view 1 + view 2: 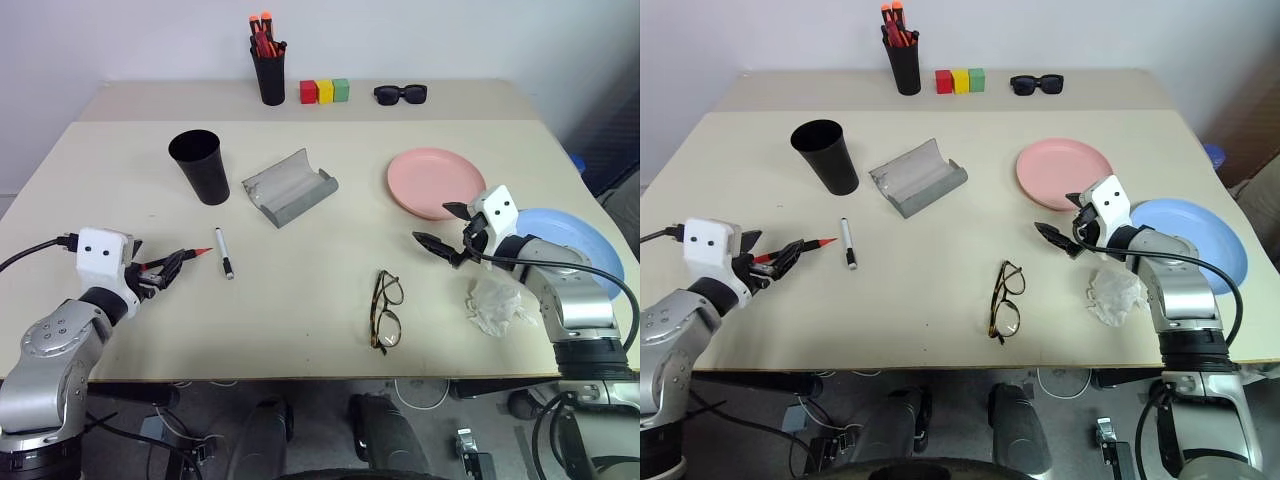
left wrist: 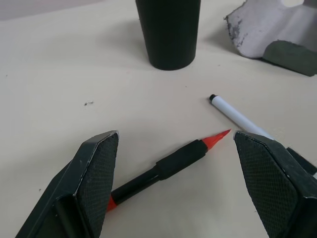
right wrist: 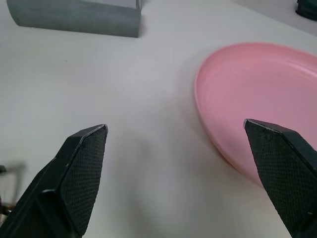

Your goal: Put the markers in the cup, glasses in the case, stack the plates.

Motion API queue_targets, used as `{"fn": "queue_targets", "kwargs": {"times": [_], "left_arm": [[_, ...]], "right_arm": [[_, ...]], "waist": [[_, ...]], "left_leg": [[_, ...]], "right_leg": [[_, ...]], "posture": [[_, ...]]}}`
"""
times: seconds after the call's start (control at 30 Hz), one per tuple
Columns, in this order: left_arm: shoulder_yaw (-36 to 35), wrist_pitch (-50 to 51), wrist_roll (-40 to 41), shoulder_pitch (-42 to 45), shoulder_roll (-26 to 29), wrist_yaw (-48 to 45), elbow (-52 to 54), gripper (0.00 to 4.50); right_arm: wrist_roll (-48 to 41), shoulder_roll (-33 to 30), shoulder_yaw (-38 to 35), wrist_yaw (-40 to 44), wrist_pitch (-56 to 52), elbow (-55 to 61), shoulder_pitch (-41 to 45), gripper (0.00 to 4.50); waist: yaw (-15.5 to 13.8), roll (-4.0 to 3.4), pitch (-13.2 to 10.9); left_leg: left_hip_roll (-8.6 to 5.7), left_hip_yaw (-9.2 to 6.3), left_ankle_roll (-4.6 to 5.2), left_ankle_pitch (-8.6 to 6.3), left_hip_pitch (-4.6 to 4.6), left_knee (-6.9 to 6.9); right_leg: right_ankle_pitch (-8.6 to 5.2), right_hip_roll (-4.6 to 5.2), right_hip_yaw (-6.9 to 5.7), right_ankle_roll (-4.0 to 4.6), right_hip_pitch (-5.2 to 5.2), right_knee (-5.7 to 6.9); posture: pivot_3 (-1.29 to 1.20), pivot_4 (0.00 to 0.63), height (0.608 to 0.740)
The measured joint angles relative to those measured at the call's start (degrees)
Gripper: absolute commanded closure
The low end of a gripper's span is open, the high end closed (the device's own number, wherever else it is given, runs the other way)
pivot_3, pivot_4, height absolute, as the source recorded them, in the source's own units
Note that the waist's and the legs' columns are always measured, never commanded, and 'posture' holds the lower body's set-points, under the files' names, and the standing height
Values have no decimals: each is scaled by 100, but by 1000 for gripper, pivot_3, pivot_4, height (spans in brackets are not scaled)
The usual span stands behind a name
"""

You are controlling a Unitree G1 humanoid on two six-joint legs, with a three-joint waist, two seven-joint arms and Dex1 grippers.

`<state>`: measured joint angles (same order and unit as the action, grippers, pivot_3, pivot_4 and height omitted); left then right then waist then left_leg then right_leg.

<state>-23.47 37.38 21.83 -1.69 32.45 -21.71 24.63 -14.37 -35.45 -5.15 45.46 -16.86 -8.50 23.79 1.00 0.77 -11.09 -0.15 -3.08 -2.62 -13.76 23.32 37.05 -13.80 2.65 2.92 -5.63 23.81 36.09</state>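
head views first: left gripper [image 1: 165, 268] hangs spread and grasping nothing around the red-tipped marker [image 1: 178, 258], whose long axis runs toward two o'clock, with the black cup [image 1: 201, 166] beyond at about one o'clock — this arm is far nearer than the right. left wrist view: marker lies on the table between the wide jaws, untouched, white marker [image 2: 237, 115] just beside it. right wrist view: right gripper [image 3: 183, 168] gapes empty, pink plate [image 3: 257, 94] toward one o'clock.
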Motion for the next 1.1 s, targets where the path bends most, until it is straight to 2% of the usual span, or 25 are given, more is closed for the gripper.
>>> {"fn": "queue_targets", "kwargs": {"times": [0.1,0.17,0.2,0.33,0.53,0.7,0.9,1.1], "left_arm": [[14,32,7,39,9,-12,13,715],[72,155,13,75,17,-28,15,158],[146,267,16,102,65,-43,14,46],[275,419,46,234,300,-248,3,46],[475,795,10,326,521,-360,-201,46],[595,882,-1,512,917,-597,-384,46],[1144,805,-82,1431,1535,-1355,-1731,46],[2458,739,-741,2690,1988,-2220,-3223,46]], "right_arm": [[2,226,182,-27,-23,122,23,0],[1,368,302,-57,-58,239,47,0],[-7,429,359,-71,-137,342,83,0],[-61,628,474,-160,-282,843,145,0],[-211,916,754,-363,-828,1732,-481,0],[-278,1153,1051,-436,-1075,2076,-523,0],[-249,1207,1623,-350,-1154,2384,-533,0],[-163,1218,1800,-480,-1168,2585,-606,0]], "waist": [[17,0,0],[13,0,0],[13,0,0],[-3,1,1],[-1,1,1],[16,1,1],[-6,3,1],[-17,5,3]], "left_leg": [[1,0,0,0,-1,-1],[0,0,0,0,-1,-1],[0,0,0,0,0,0],[0,-3,0,0,0,-1],[1,-6,0,0,0,-1],[2,-4,0,0,-4,-2],[-1,-4,0,0,1,0],[-2,-6,0,0,3,-1]], "right_leg": [[0,-2,0,0,0,1],[0,-2,0,0,0,2],[0,-2,0,-1,1,2],[0,-2,-1,-1,1,1],[0,-1,-1,0,1,3],[1,-5,-2,3,2,4],[0,-3,-4,2,5,2],[1,-6,-7,0,9,6]], "posture": [[0,150,740],[0,150,740],[0,150,740],[0,150,740],[0,150,740],[0,150,740],[0,150,740],[0,150,740]]}}
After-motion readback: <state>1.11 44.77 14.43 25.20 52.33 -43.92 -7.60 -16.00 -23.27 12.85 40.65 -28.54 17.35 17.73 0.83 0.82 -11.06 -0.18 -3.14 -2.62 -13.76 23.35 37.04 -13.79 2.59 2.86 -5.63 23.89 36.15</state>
